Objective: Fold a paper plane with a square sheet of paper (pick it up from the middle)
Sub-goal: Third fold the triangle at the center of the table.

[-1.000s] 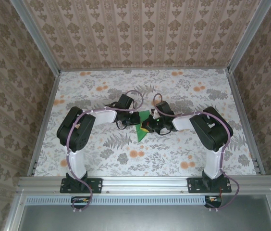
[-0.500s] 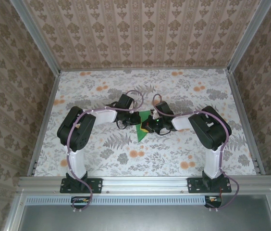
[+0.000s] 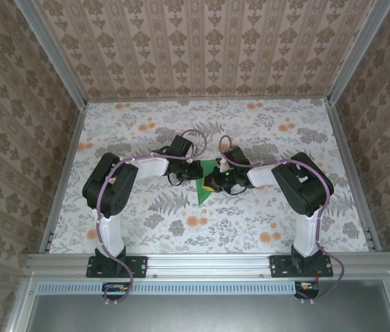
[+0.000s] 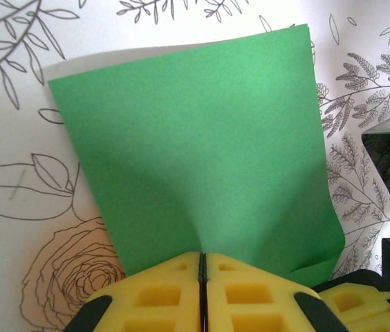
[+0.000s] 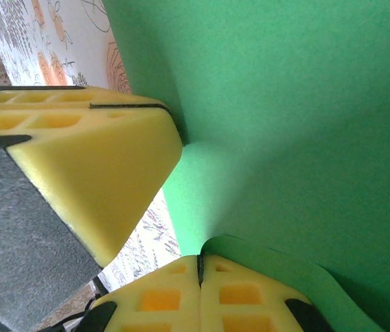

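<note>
So, left pincer (image 4: 202, 266) was clamped on the green sheet (image 4: 195, 138) | right pincer (image 5: 200, 266) pinched it too, just beside | flowery desk (image 3: 250, 138) underneath, pincers crowding each other

1. My left arm (image 3: 108, 235) and right arm (image 3: 308, 238) are built from smooth white link shells joined by bulky, rounded black joint housings.
2. Each arm stands on a flat black base plate (image 3: 115, 265).
3. A purple cable (image 3: 193, 131) runs along each arm and loops free at the wrist and the base.
4. My left gripper (image 4: 202, 259) carries yellow finger pads (image 4: 167, 297) moulded with square recesses and set on black mounts.
5. My right gripper (image 5: 199, 261) has identical yellow recessed pads on black mounts.
</note>
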`<state>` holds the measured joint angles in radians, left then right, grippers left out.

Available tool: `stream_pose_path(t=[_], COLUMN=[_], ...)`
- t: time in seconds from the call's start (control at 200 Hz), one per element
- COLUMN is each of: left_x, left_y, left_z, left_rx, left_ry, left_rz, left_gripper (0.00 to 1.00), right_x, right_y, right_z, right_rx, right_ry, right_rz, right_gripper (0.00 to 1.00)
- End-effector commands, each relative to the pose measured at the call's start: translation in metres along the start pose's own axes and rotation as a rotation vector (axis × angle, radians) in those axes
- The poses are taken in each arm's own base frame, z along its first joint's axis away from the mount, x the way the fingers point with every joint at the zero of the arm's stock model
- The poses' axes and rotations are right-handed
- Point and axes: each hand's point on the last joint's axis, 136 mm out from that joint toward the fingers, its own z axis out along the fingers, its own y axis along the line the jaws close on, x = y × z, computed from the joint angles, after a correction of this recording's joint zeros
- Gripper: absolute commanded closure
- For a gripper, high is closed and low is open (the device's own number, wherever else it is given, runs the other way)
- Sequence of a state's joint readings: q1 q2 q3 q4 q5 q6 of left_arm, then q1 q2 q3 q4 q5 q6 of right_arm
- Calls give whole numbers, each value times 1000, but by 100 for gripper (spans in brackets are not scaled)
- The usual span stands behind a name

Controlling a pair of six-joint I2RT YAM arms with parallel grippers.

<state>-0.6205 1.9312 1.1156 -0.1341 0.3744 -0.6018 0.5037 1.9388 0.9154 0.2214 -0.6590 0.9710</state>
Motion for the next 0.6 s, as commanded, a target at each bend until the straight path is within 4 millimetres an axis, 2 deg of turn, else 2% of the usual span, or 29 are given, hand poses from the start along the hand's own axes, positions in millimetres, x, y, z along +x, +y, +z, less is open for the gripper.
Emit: stream_pose_path(t=[0.0, 0.29, 0.595], left_x=[19, 21, 17], left_y=[15, 15, 10], left_z=[12, 13, 8], left_rx=[-45, -44, -36], left_ry=[73, 78, 66], left_rz=[-35, -36, -33], left_gripper=[90, 91, 91], right_x=[5, 0, 1], right_y=[1, 0, -16], right_z=[-2, 1, 4], right_rx=[4, 11, 57], right_ry=[24, 12, 5], right_rz=[-1, 2, 24], right_gripper=[96, 96, 96])
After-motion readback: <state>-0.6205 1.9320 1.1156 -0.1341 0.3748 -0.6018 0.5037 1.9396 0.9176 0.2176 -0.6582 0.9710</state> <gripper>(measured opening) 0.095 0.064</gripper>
